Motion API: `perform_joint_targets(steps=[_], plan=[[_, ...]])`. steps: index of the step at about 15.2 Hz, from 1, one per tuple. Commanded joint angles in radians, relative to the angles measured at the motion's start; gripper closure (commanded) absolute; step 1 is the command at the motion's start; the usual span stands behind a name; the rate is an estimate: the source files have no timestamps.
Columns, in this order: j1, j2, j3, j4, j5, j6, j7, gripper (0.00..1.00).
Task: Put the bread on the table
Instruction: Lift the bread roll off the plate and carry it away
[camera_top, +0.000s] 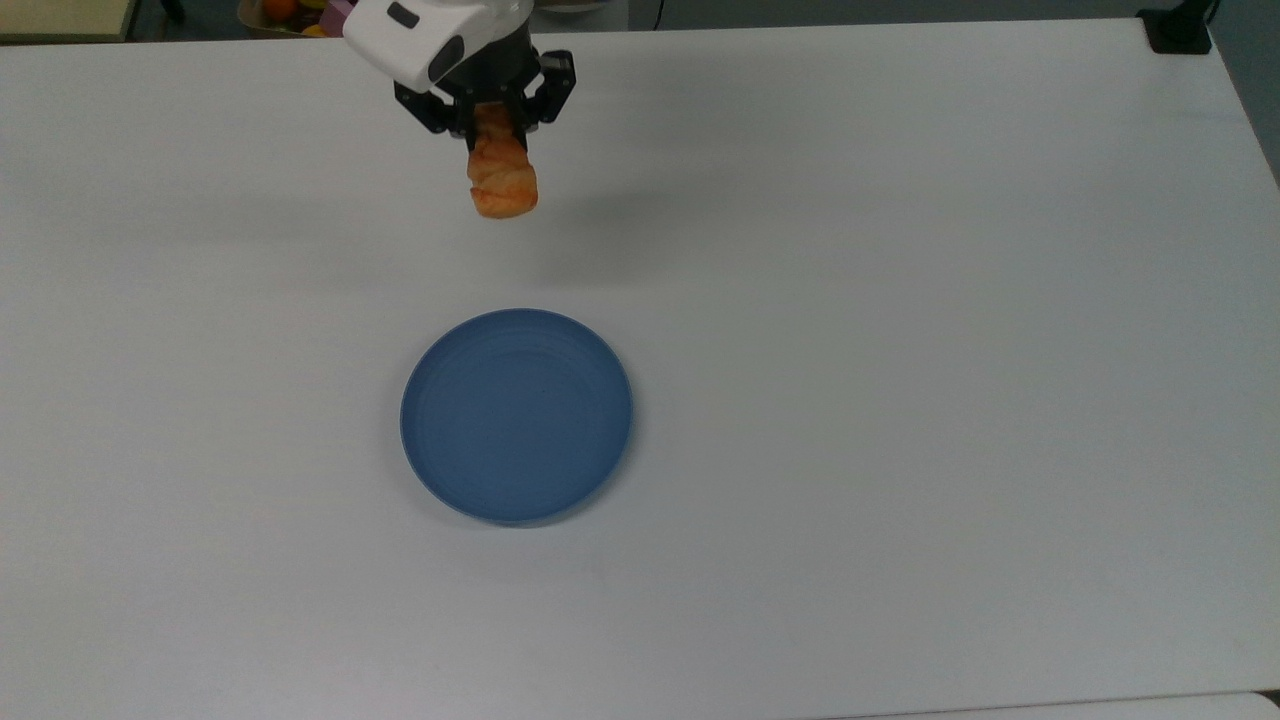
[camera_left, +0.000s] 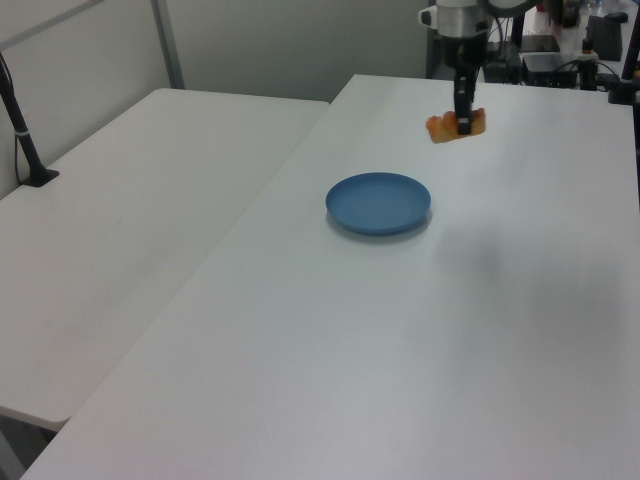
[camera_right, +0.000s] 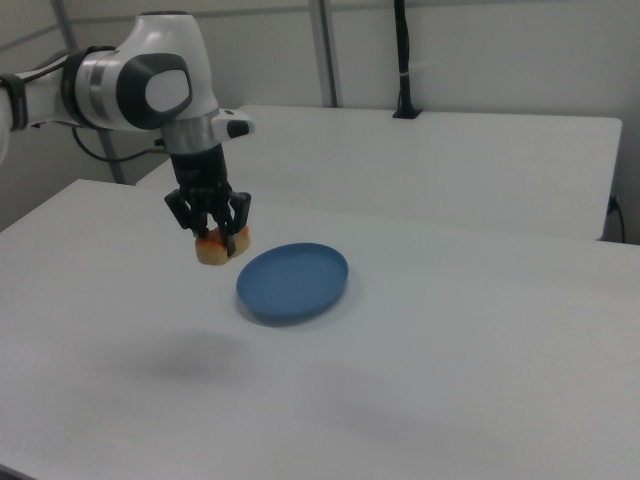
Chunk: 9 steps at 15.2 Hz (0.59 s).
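Plate: blue plate (camera_top: 516, 415) is sitting flat on the table with nothing lying on it, roughly midway between the near and far edges in the top view and a little toward the top view's left of centre; it shows too in the left view (camera_left: 378, 203) and the right view (camera_right: 293, 280).

Table: white tabletop (camera_top: 900, 350) is spreading wide and bare around the plate; in the left view (camera_left: 420, 340) and the right view (camera_right: 450, 380) a second white table is standing beyond it.

Bread: golden-orange pastry roll (camera_top: 502, 178) is hanging in the air, off the plate and above the tabletop near its far edge in the top view. Its middle is sitting between the fingers and both ends are sticking out free. It is touching neither plate nor table. In the left view (camera_left: 441, 127) it is showing beyond the plate's far rim; in the right view (camera_right: 213, 250) it is hanging just beside the plate's rim, on the right view's left.

Gripper: black two-finger gripper (camera_top: 487, 115) is pointing down and clenching the bread's middle, seen also in the left view (camera_left: 463, 121) and the right view (camera_right: 212, 234).

Shadow: soft grey patch (camera_right: 190, 358) is lying on the tabletop.
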Motion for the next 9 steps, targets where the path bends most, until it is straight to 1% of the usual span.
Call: perform_joint_targets(steps=[1,2,5,7,9], plan=[[0.014,-0.129,-0.003,-0.185,0.020,0.001,-0.047,0.59],[0.014,-0.152,-0.005,-0.228,0.019,0.003,-0.053,0.59],[0.018,-0.183,-0.003,-0.332,0.019,0.012,-0.070,0.59],[0.032,-0.177,-0.003,-0.391,0.019,0.026,-0.070,0.59],[0.037,-0.177,-0.003,-0.455,0.019,0.088,-0.070,0.59]])
